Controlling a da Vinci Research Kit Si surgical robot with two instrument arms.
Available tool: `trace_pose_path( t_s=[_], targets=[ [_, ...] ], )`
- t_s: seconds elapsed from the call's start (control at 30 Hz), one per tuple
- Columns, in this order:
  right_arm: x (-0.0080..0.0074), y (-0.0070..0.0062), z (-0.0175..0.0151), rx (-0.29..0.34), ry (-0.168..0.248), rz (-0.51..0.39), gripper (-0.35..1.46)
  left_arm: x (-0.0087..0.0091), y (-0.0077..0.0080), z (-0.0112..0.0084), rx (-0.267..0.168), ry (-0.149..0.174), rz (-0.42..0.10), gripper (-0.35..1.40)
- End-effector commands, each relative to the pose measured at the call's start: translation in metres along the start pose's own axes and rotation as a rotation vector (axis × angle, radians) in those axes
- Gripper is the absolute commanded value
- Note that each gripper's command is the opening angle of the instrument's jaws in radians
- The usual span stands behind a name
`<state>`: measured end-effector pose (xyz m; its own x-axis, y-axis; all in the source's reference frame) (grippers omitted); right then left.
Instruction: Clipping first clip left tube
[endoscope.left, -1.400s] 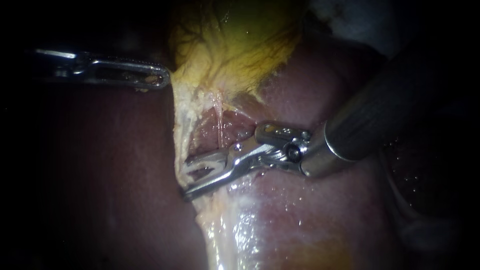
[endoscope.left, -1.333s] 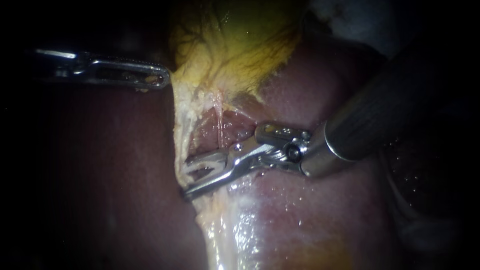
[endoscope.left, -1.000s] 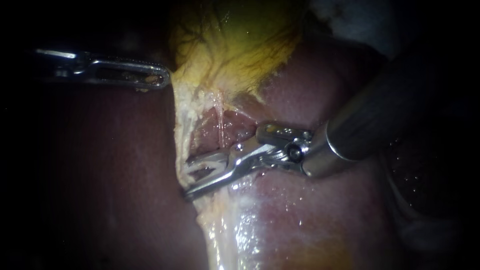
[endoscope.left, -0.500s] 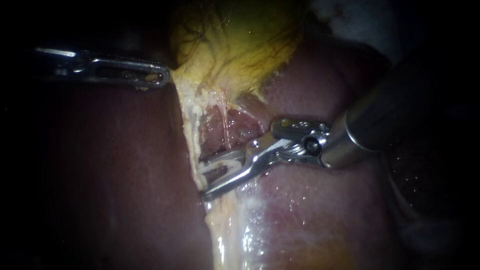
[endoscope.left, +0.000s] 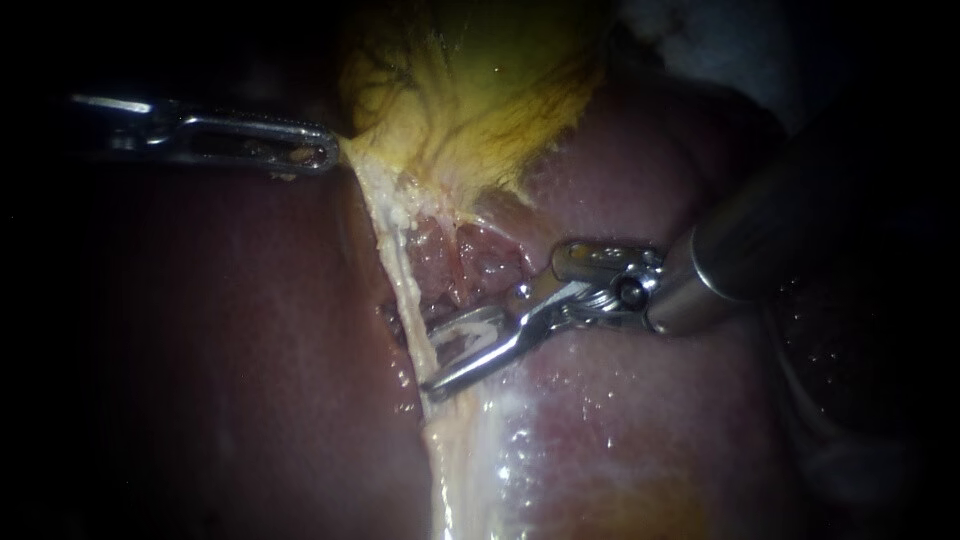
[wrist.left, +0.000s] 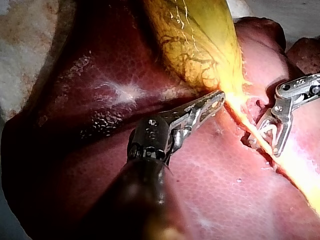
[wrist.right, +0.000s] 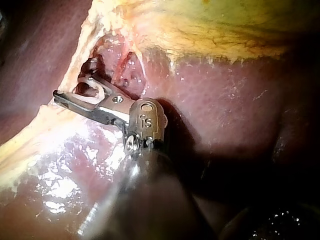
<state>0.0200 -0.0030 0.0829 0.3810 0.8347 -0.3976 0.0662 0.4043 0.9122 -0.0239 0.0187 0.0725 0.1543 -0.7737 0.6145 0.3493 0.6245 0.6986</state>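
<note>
The yellow gallbladder (endoscope.left: 480, 90) lies on the dark red liver (endoscope.left: 230, 330). From its neck the pale left tube (endoscope.left: 395, 250) runs down. My left instrument (endoscope.left: 325, 155) comes in from the left, its jaws shut on the gallbladder's edge, as the left wrist view also shows (wrist.left: 217, 97). My right instrument (endoscope.left: 428, 360) reaches in from the right. Its jaws stand open with a gap, and the left tube crosses between them near their tips. The right wrist view shows those jaws (wrist.right: 70, 90) straddling the pale strand beside a raw red window.
Raw red tissue (endoscope.left: 470, 265) lies exposed between the left tube and the right instrument's wrist. A wet, pale band of tissue (endoscope.left: 470, 460) runs down below the jaws. Pale cloth (wrist.left: 25, 55) lies beyond the liver's edge.
My right instrument has drawn back to the right, and the left tube has shifted right with its jaws. The left instrument has stayed put.
</note>
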Motion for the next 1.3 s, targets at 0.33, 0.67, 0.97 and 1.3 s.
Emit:
trace_pose_path(
  t_s=[0.33, 0.67, 0.97, 1.3],
  targets=[
    [0.0005, 0.0007, 0.0006, 0.039, 0.111, -0.001, 0.56, 0.0, 0.0, 0.0001, 0.0, 0.0, 0.0, -0.35],
    [0.0009, -0.0006, 0.0024, 0.113, 0.157, -0.002, 0.56, 0.0, 0.0, 0.0001, 0.0, 0.0, 0.0, -0.35],
    [0.0016, -0.0034, 0.0035, 0.202, 0.171, -0.003, 0.56, 0.0, 0.0, 0.0001, 0.0, 0.0, 0.0, -0.35],
    [0.0017, -0.0065, 0.0041, 0.291, 0.128, -0.032, 0.53, 0.0, 0.0, 0.0001, 0.0, 0.0, 0.0, -0.35]
  ],
)
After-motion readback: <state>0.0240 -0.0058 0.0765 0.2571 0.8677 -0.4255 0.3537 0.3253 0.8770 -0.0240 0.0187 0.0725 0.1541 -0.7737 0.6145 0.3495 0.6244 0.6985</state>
